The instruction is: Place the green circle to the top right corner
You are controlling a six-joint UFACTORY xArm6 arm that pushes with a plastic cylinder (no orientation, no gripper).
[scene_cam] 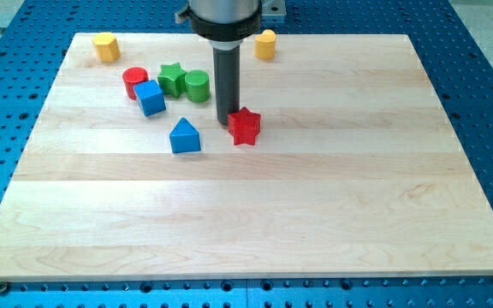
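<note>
So our tip (227, 121) sits right of the green circle (197, 86), wrong side for shoving right. No claw here, so no open/closed state to tell.

You get a bright, evenly lit picture here, with light falling mostly from above. The wooden board (255, 205) looks pale and a little washed out, yet no hard glare spot shows on it. Shadows are short and soft: a small dark patch sits at the foot of the rod by my tip (227, 122), and each block carries only a thin shadow at its base. Focus is sharp across the view, and the board's edges run straight, without visible bending.
</note>
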